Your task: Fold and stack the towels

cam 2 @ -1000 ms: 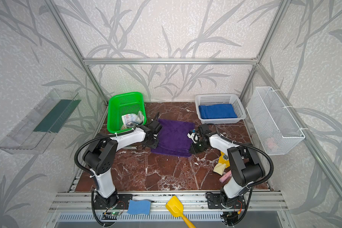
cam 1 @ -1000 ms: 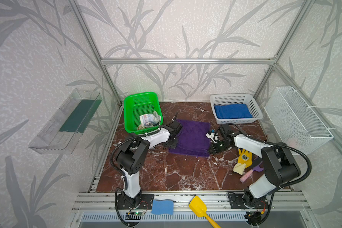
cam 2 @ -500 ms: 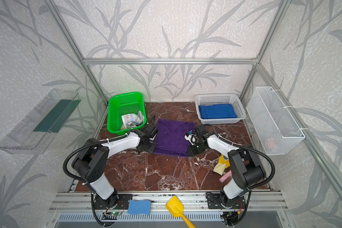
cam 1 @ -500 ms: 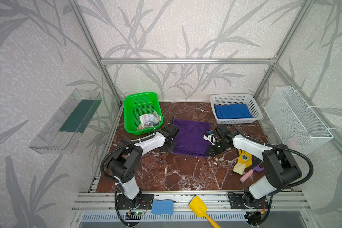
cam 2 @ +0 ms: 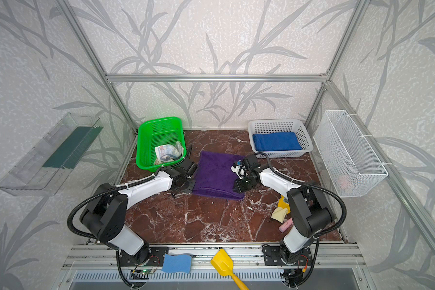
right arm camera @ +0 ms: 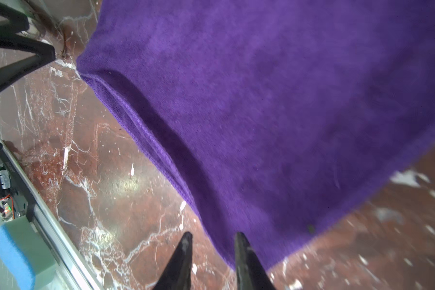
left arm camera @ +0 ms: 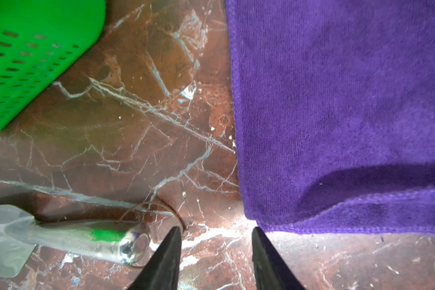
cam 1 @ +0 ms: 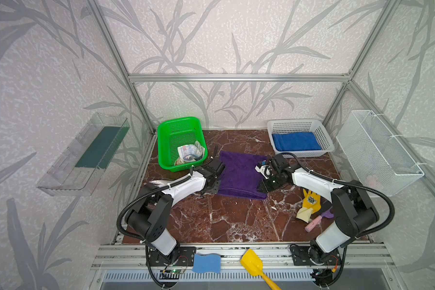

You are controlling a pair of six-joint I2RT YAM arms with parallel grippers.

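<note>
Left wrist view: clear handle (left arm camera: pixel 91 241) beside left pincer (left arm camera: pixel 216 232), green basket (left arm camera: pixel 23 62) near.

Robot lab cell, aluminium frame (cam 1: pixel 237 78)

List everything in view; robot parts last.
table: one, red-brown marble, centre
green basket: one, green, back left
white basket: one, white, back right
purple towel: one, dark purple, folded, mid-table
blue towel: one, royal blue, in white basket
printed towel: one, cream, crumpled in green basket
wire basket: one, white, right wall
shelf: one, clear, left wall
glove: one, yellow, table's right edge
pink stick: one, pink, beside glove
sponge: one, light blue, front rail
scoop: one, yellow, front rail
clear tool: one, transparent, beside left jaws
left arm, right arm: two, white-black, flanking purple towel
left jaws: black, open, purple towel's front left corner
right jaws: black, open, its front right corner
</note>
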